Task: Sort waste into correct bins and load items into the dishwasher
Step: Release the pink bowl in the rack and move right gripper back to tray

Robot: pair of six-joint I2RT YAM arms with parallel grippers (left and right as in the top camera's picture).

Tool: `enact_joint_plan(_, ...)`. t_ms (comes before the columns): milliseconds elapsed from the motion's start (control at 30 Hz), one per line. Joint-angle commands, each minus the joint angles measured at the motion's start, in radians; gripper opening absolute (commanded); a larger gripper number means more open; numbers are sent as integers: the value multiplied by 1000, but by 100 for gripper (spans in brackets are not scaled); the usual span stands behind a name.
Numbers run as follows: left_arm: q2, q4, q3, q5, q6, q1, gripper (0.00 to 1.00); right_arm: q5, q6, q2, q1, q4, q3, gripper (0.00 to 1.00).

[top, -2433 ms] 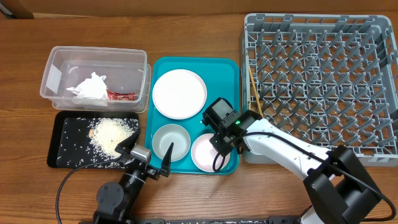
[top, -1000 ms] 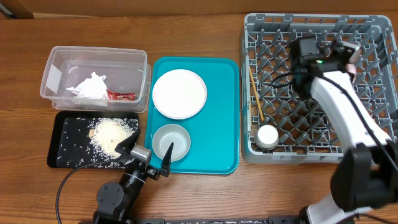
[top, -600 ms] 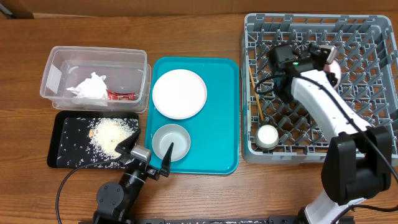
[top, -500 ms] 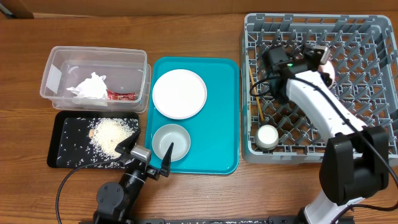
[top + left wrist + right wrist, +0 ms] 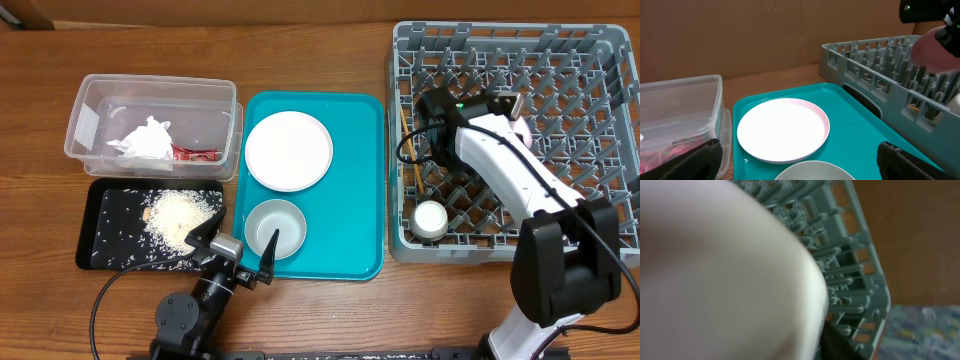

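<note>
My right gripper [image 5: 508, 104] is starting to open on the pale pink bowl [image 5: 715, 270] and holds it tilted over the grey dishwasher rack [image 5: 600, 200]. The bowl also shows in the left wrist view [image 5: 935, 50]. A white cup [image 5: 431, 218] and the chopsticks [image 5: 410, 150] lie in the rack's left part. My left gripper [image 5: 238, 250] is open and empty at the front edge of the grey metal bowl [image 5: 275, 228]. The pink plate [image 5: 289, 150] lies behind it. The napkin [image 5: 147, 140] and red wrapper [image 5: 195, 154] lie in the clear tub [image 5: 90, 100]. Rice [image 5: 180, 215] lies on the black tray [image 5: 110, 200].
The teal tray [image 5: 360, 180] holds the plate and the metal bowl, between the bins and the rack. The rack's upright pegs stand all around the held bowl. Brown wooden tabletop [image 5: 40, 300] lies at the front left.
My right gripper lifted the pink bowl off the teal tray, carried it over the rack, then shifted it left across the rack. The left arm has not moved.
</note>
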Motion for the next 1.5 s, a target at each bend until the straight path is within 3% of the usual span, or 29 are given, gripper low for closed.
enact_joint_plan(0, -12, 0, -4, 12, 16, 6, 100, -150, 77, 6, 10, -26, 27, 45)
enact_joint_plan(167, -12, 0, -4, 12, 16, 6, 100, -298, 63, -37, 72, -50, 118, 61)
enact_joint_plan(433, -12, 0, -4, 12, 16, 6, 100, -787, -209, -137, 254, 132, 233, 65)
enact_joint_plan(600, -12, 0, -4, 12, 16, 6, 100, -1019, -225, -111, 344, 228, 209, 59)
enact_joint_plan(833, -12, 0, -4, 12, 16, 6, 100, -1062, -153, -18, 422, 377, 142, 48)
enact_joint_plan(1000, -12, 0, -4, 12, 16, 6, 100, -1214, -192, 14, 441, 369, 128, 48)
enact_joint_plan(1267, -12, 0, -4, 12, 16, 6, 100, -1231, -129, 14, 520, 450, -32, 47)
enact_joint_plan(1333, -12, 0, -4, 12, 16, 6, 100, -1230, -89, 16, 547, 529, -96, 43)
enact_joint_plan(1467, -12, 0, -4, 12, 16, 6, 100, -1220, 5, 16, 583, 665, -195, 25)
